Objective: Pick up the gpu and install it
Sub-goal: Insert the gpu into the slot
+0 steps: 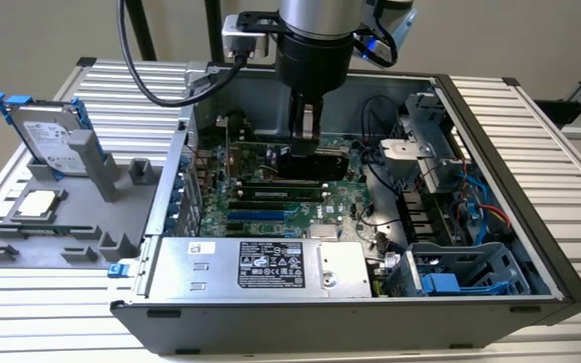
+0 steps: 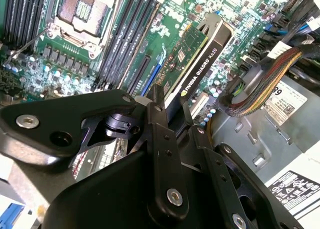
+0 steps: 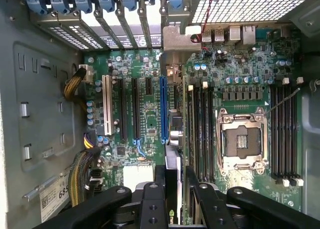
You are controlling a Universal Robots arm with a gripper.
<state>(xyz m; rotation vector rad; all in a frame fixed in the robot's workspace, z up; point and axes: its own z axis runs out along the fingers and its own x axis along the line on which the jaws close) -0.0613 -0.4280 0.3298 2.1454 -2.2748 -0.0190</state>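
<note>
My gripper [image 1: 306, 134] reaches down into the open computer case [image 1: 502, 162] and is shut on the gpu [image 1: 316, 162]. The card hangs edge-on just over the motherboard [image 1: 270, 215]. In the second wrist view the gpu [image 2: 200, 54] shows a green board face and a black shroud, running away from my gripper [image 2: 175, 121]. In the first wrist view the gpu [image 3: 175, 114] lies in line with the expansion slots, right beside the long blue slot [image 3: 163, 109], with its grey bracket [image 3: 175, 44] at the case's rear wall. My gripper [image 3: 175, 176] clamps its near end.
A power supply [image 1: 260, 265] and a drive cage [image 1: 462, 276] fill the case's near side. Memory slots and the processor socket [image 3: 240, 139] flank the card. Braided cables [image 2: 260, 94] hang nearby. Outside, a grey fixture [image 1: 58, 227] holds a hard drive [image 1: 54, 140] and a square chip [image 1: 36, 204].
</note>
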